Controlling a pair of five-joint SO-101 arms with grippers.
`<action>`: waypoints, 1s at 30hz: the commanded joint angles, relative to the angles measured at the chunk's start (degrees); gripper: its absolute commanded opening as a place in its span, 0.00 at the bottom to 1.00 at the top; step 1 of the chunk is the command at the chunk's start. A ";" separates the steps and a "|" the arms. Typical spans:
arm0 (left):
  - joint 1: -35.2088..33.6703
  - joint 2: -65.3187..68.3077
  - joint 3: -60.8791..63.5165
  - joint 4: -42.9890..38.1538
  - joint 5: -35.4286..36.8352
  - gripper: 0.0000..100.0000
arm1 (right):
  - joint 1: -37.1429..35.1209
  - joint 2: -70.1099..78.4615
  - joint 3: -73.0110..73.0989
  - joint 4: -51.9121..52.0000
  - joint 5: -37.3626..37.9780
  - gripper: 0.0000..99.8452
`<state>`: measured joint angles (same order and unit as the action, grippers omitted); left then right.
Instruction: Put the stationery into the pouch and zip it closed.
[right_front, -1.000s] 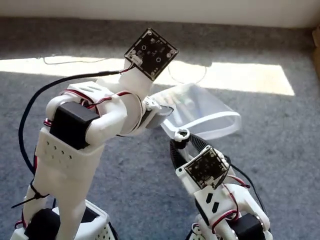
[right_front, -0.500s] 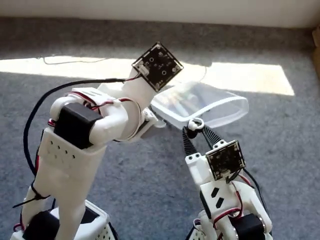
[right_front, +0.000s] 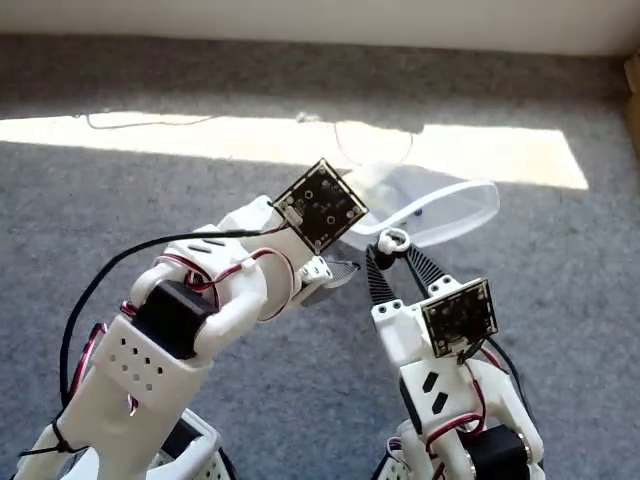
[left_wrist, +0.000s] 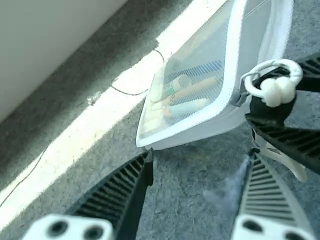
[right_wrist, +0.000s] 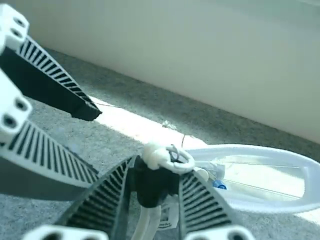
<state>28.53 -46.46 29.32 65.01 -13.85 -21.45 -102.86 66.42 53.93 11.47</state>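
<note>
compared with a second ago, shows the left gripper (left_wrist: 197, 157) lowered to just near of the pouch (left_wrist: 230, 75), jaws apart and empty, and the right gripper (right_wrist: 157, 172) clamped on the zip pull (right_wrist: 162, 156) and shifted right, with stationery (left_wrist: 190, 92) inside: zipping judged under way.

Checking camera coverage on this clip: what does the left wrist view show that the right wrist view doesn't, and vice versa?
Left wrist view: the translucent white mesh pouch from its flat side, several pens and tubes of stationery lying inside. Right wrist view: that pouch's oval rim edge-on, one small blue item within. Both: the right pincer shut on the white zip-pull ring, the open left pincer, the grey carpet.
</note>
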 joint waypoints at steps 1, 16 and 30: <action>1.01 -2.07 2.68 -4.57 -0.44 0.29 | 0.66 -0.48 -5.76 -2.33 -0.53 0.01; 1.01 -1.98 16.48 -26.90 -4.40 0.28 | 0.57 -0.48 -5.67 -2.24 -0.26 0.01; 6.02 -1.89 17.98 -29.89 -7.12 0.28 | -4.00 -0.66 -5.76 1.36 -0.09 0.01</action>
<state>31.69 -46.99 47.16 36.53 -19.03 -23.47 -102.77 64.84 55.34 11.47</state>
